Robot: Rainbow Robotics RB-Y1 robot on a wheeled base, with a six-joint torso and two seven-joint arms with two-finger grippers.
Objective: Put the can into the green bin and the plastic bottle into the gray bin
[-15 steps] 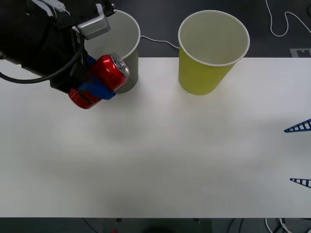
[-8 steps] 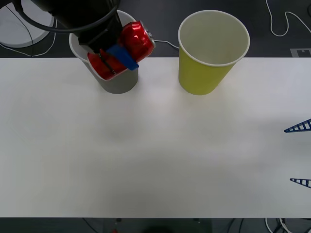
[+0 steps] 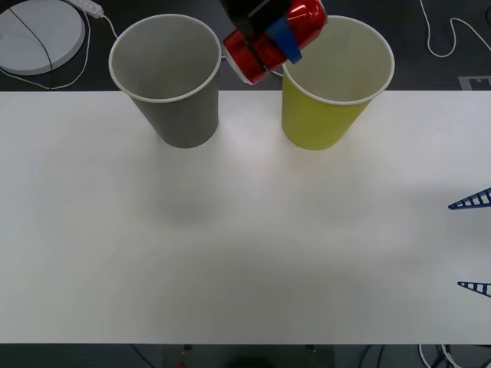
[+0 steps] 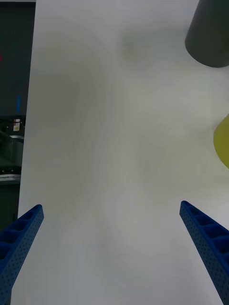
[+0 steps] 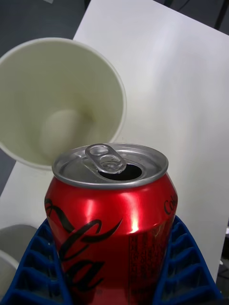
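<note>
Above the near-left rim of the green bin (image 3: 337, 80), the left gripper (image 3: 268, 38) clamps the red can (image 3: 275, 40) between its blue fingers, the can tilted with its silver top toward the cup's white mouth. Half a second ago the can hung in front of the gray bin (image 3: 170, 77); now that cup stands uncovered on the white table (image 3: 245, 245). At the table's right edge the right gripper (image 3: 472, 244) waits with its fingers spread wide, unmoved from before.
</note>
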